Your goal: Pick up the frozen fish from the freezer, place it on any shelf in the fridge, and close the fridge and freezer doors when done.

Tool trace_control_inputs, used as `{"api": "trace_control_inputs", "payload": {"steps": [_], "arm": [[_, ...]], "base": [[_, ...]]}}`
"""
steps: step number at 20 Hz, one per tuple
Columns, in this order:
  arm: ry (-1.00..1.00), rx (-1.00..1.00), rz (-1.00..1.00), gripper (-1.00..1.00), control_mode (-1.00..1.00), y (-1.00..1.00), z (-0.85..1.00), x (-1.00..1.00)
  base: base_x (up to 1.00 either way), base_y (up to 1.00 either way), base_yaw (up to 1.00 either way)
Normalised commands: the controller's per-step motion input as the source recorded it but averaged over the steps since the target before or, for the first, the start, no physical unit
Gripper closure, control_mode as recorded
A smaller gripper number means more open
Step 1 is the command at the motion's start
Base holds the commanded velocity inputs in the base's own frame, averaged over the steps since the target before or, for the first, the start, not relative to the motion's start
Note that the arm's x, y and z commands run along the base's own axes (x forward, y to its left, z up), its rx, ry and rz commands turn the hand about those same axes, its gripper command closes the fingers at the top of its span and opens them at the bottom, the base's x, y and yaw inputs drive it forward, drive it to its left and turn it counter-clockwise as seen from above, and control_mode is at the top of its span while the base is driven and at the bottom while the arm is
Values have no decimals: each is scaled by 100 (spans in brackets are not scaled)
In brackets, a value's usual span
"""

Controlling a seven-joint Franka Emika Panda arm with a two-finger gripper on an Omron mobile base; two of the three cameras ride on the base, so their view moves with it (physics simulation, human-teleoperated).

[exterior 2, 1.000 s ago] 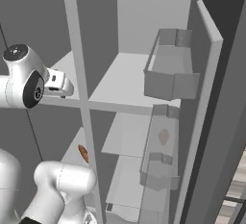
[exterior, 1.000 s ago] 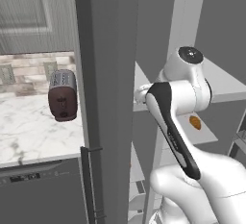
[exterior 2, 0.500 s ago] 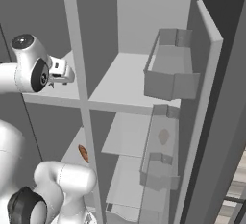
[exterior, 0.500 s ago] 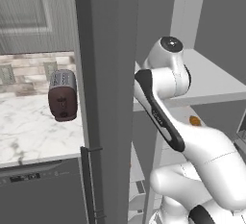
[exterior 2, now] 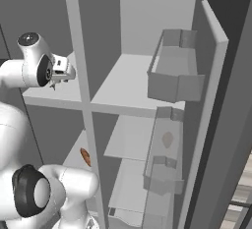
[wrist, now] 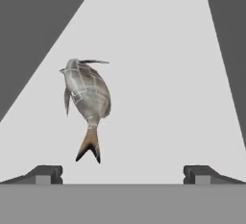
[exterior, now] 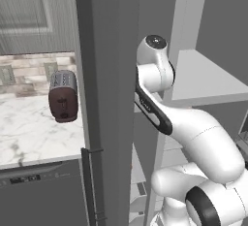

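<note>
Between the two small dark finger tips of the gripper (wrist: 122, 174), which stand as far apart as they go and hold nothing, lies bare white shelf surface, and just ahead of the left tip lies the frozen fish (wrist: 86, 98), a thin grey-silver shape with a forked brownish tail pointing back toward the gripper and its head pointing away. It lies flat on the white freezer shelf (wrist: 158, 74), apart from both finger tips, nearer the left one. Dark grey walls close the shelf in on either side ahead of the gripper. Seen from the right base camera, the white hand (exterior 2: 58, 71) reaches into the upper part of the freezer (exterior 2: 29, 36), the narrower left compartment of the tall dark grey refrigerator, hovering over a white shelf there, though the fish itself is too small to make out from that side. Below the hand, lower in the same compartment, an elongated orange-brown roll (exterior 2: 85, 156) lies on a lower shelf. To the right of the hand, past the grey divider, is the fridge (exterior 2: 147, 16), the wider compartment, with its uppermost wide flat white shelf (exterior 2: 127, 83) bare, and beyond that the open fridge door carrying grey door bins (exterior 2: 175, 73). Far to the left of the arm, past the open dark grey freezer door (exterior: 109, 74), a dark red toaster (exterior: 63, 97) stands on a white marble counter (exterior: 29, 133).
</note>
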Motion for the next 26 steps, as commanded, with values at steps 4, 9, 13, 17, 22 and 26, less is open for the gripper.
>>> {"api": "trace_control_inputs", "payload": {"steps": [4,9,13,17,22,26], "arm": [[1,1,5,-100,-100,17,-21,32],[4,0,8,-100,-100,15,-21,16],[2,0,8,-100,-100,4,-16,17],[7,0,8,-100,-100,7,-34,16],[6,0,5,-100,-100,4,-42,16],[6,0,2,100,-100,3,-49,27]], "base": [[0,0,0],[0,0,0],[0,0,0],[0,0,0],[0,0,0],[0,0,0]]}}
